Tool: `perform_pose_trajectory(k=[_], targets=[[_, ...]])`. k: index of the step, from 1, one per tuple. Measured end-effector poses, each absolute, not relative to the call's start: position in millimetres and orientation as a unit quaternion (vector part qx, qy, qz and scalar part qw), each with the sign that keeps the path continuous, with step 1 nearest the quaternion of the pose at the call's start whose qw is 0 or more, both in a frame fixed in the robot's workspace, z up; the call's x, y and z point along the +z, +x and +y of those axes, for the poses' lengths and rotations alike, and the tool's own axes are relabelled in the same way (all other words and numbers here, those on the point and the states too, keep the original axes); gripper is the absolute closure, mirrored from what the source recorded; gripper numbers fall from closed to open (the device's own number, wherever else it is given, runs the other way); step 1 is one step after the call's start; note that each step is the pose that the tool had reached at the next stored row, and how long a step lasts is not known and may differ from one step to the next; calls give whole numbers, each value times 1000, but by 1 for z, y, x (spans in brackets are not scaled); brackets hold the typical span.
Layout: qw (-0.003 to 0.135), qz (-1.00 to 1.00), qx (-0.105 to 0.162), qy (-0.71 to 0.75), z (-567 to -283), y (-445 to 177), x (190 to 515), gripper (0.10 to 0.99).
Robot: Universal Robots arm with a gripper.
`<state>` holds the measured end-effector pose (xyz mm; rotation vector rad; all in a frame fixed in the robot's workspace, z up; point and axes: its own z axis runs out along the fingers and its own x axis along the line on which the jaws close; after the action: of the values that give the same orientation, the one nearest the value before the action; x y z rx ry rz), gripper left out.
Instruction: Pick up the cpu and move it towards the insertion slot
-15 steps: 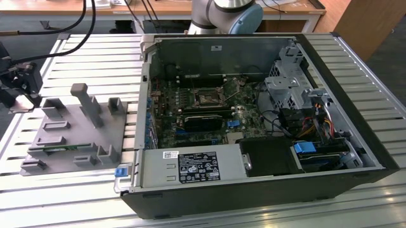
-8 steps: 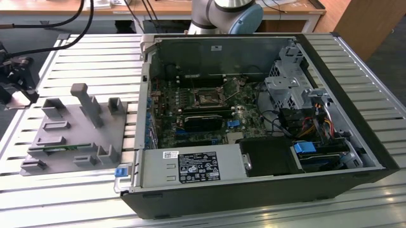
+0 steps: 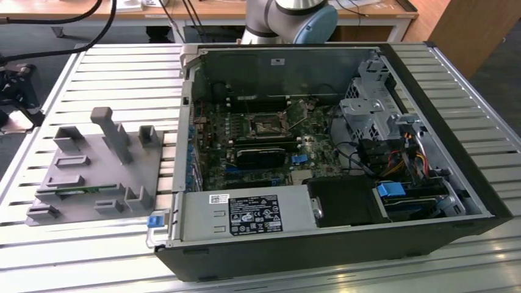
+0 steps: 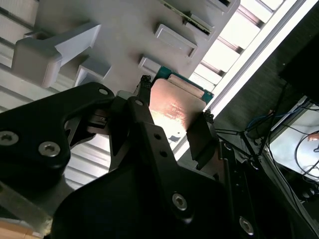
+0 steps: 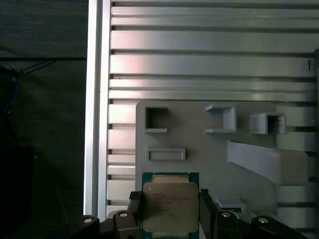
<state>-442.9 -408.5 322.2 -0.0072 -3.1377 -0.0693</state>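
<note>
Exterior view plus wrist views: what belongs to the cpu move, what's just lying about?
Job: cpu, clamped in the pincer; insertion slot in the open computer case.
Lying about: grey fixture, green memory stick on it, slatted table.

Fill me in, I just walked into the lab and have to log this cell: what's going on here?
The robot arm's gripper has its fingers closed against two opposite sides of the cpu, right over the grey plastic fixture on the slatted table. The chip is lifted clear of the fixture. The insertion slot sits on the board inside the open computer case beside the fixture, and it looks empty.
</note>
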Motion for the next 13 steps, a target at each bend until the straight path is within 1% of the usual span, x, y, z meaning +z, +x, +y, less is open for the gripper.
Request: perform_pose_trajectory(k=[13], targets=[[2,-1000,-22,-3,-408,-443,343,545]])
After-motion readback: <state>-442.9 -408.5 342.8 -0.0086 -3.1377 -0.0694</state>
